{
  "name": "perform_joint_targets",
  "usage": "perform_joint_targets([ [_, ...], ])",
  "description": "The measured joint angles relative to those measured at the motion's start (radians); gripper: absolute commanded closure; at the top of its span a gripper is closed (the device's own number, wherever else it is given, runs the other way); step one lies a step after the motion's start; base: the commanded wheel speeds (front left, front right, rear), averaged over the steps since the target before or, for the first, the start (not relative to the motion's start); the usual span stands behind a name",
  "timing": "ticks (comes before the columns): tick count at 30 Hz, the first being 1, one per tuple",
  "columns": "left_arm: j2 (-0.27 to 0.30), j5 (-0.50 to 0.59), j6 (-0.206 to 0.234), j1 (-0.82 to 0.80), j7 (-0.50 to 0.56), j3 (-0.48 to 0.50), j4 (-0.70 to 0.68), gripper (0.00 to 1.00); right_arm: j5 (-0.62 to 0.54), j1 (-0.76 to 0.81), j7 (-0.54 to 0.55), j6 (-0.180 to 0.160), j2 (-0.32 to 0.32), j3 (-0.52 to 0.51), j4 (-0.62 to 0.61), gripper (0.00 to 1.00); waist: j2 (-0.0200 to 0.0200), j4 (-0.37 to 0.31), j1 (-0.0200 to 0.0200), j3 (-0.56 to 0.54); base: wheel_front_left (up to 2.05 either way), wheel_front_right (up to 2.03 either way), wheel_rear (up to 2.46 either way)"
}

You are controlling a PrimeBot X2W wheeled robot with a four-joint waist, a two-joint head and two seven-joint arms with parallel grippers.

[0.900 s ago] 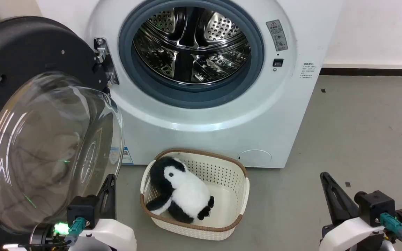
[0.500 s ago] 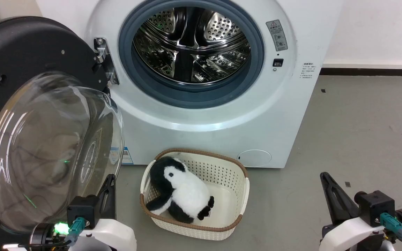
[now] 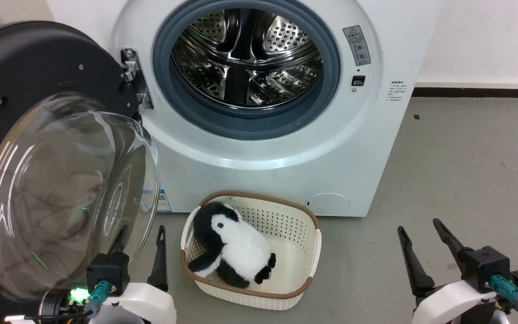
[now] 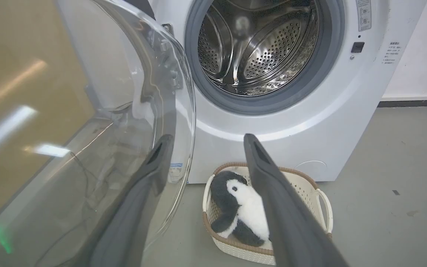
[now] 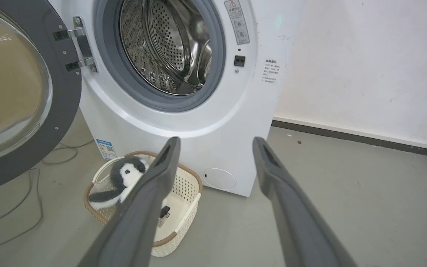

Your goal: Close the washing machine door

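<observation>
We see a glossy black door with clear glass, a white machine, a silver drum dotted with holes, ringed by a grey-blue seal, a cream perforated basket rimmed brown, a black-and-white penguin, grey floor.

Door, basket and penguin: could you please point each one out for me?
door point(image 3: 38, 58), head view, black frame above the glass bowl.
basket point(image 3: 282, 219), head view, perforated back wall.
penguin point(image 3: 243, 249), head view, white belly.
</observation>
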Motion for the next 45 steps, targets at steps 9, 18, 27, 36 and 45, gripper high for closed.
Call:
perform_joint_targets([
  [9, 0.002, 0.001, 0.027, 0.000, -0.018, -0.012, -0.002, 1.00, 0.002, 0.000, -0.018, 0.000, 0.000, -0.009, -0.001, 0.00, 0.0000, 0.002, 0.0000, 0.002, 0.00, 0.00, 0.00],
  [18, 0.016, 0.001, 0.053, -0.006, -0.037, -0.019, -0.029, 1.00, 0.010, 0.000, -0.036, 0.000, 0.000, -0.018, -0.005, 0.00, 0.0000, 0.016, 0.0000, 0.004, 0.00, 0.00, 0.00],
  [27, 0.045, 0.000, 0.071, -0.048, -0.054, -0.017, -0.082, 1.00, 0.011, 0.000, -0.055, 0.000, 0.000, -0.027, -0.007, 0.00, 0.0000, 0.045, 0.0000, 0.009, 0.00, 0.00, 0.00],
  [36, 0.063, -0.036, 0.075, -0.118, -0.072, 0.025, -0.129, 1.00, 0.012, 0.000, -0.071, 0.000, 0.000, -0.040, -0.008, 0.00, 0.0000, 0.090, 0.0000, 0.017, 0.00, 0.00, 0.00],
  [45, 0.074, -0.082, 0.039, -0.223, -0.091, 0.094, -0.159, 1.00, 0.019, -0.001, -0.090, 0.000, 0.000, -0.047, -0.008, 0.00, 0.0000, 0.143, 0.0000, 0.028, 0.00, 0.00, 0.00],
])
